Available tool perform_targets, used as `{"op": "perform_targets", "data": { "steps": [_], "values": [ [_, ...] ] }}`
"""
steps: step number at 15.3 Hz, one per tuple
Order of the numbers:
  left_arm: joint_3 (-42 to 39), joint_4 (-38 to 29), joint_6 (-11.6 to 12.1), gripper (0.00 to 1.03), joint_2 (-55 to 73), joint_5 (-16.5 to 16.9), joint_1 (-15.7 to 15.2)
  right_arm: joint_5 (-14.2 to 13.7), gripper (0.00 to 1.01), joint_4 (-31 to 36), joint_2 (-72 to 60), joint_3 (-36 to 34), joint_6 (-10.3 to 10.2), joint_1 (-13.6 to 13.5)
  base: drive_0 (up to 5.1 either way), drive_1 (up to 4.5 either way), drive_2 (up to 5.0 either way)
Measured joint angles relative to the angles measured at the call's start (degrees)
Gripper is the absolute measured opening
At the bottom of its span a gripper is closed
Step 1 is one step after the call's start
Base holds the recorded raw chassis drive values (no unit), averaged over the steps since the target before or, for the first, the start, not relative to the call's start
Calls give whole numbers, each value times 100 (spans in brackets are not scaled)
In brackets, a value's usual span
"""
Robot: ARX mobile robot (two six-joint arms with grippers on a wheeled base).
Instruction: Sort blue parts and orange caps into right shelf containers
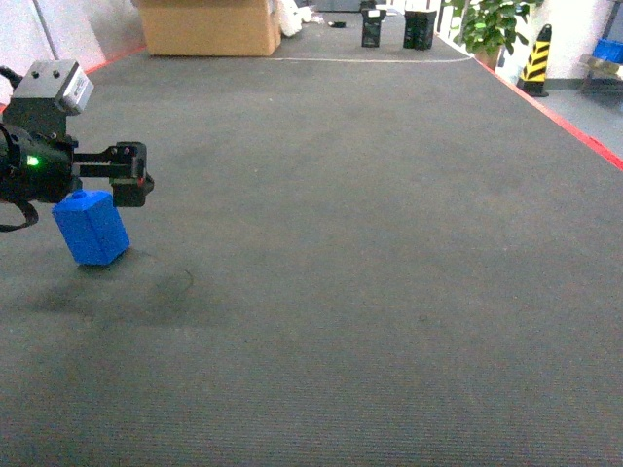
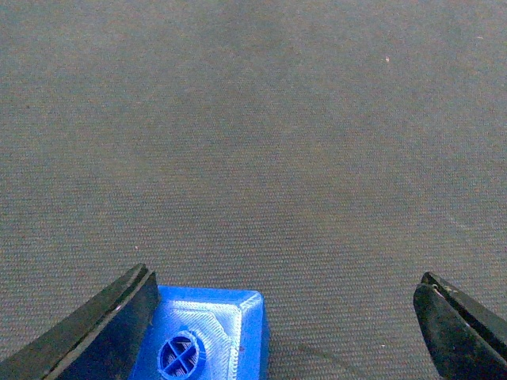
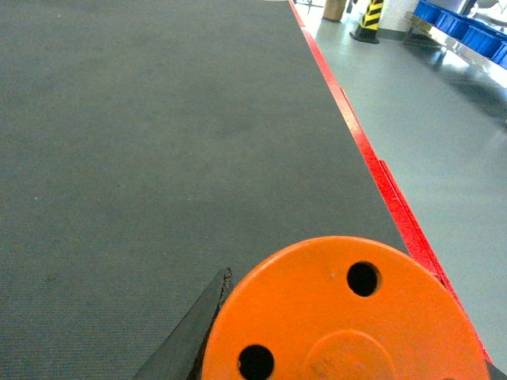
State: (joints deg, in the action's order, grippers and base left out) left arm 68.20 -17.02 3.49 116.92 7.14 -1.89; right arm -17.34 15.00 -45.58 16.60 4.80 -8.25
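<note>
The left arm's black, boxy metal tool [image 1: 131, 175] has a red edge, a lit green lamp and a grey, screw-studded camera block [image 1: 56, 86] on top; its fingers [image 2: 95, 328] are matte black wedges.

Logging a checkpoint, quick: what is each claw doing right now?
Left claw: open, blue part beside one finger, not gripped.
Right claw: closed on the orange cap, holding it.

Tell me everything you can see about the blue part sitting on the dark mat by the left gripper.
The blue part is a small bright blue box-shaped block that looks like layered, printed plastic. Its top has bevelled edges and a round stud with a cross-shaped recess. It stands on the dark ribbed mat, at the far left of the head view, leaning slightly. The left gripper is open around it: one finger sits right against the block's side, the other well clear, so it is not clamped.
</note>
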Motion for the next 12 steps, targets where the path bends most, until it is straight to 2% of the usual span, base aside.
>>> {"op": "perform_targets", "data": {
  "steps": [12],
  "values": [
    [-212, -50, -7, 98, -197, 96, -24, 2, 44, 0, 0, 0, 0, 0, 0, 0, 0]
  ]
}}
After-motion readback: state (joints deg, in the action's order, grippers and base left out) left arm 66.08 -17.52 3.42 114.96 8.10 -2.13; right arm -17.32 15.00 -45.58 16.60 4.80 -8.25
